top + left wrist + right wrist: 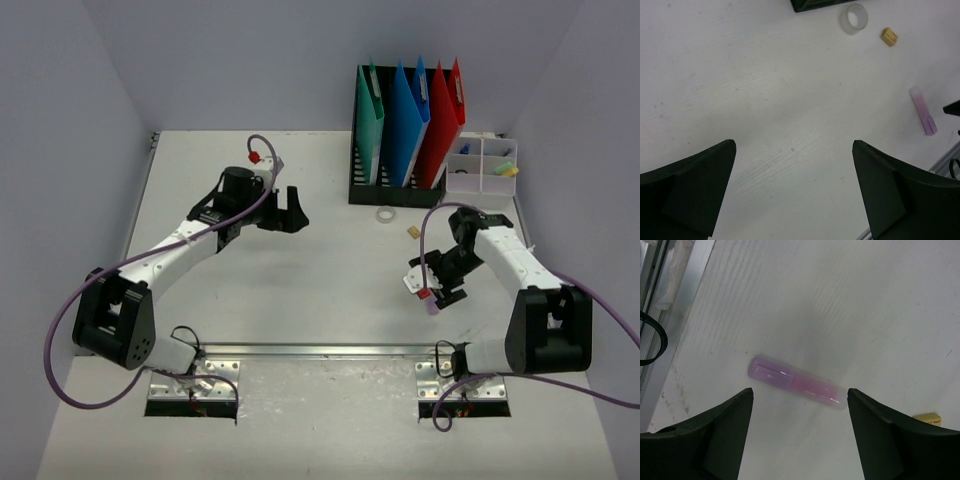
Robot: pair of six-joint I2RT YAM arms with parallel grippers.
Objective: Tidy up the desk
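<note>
The white desk (320,290) carries loose small items. A pink-purple tube (797,383) lies flat near the front rail; it also shows in the top view (432,306) and the left wrist view (923,111). My right gripper (800,392) is open and hovers just above the tube, one finger off each end, not touching it; in the top view it (437,290) is at the front right. My left gripper (290,212) is open and empty above the bare desk at centre left, as its wrist view (794,145) shows.
A clear tape ring (385,214) and a small yellow block (412,232) lie in front of the black file holder (400,185), which holds green, blue and red folders. A clear compartment box (482,165) stands at back right. The metal rail (320,350) runs along the front.
</note>
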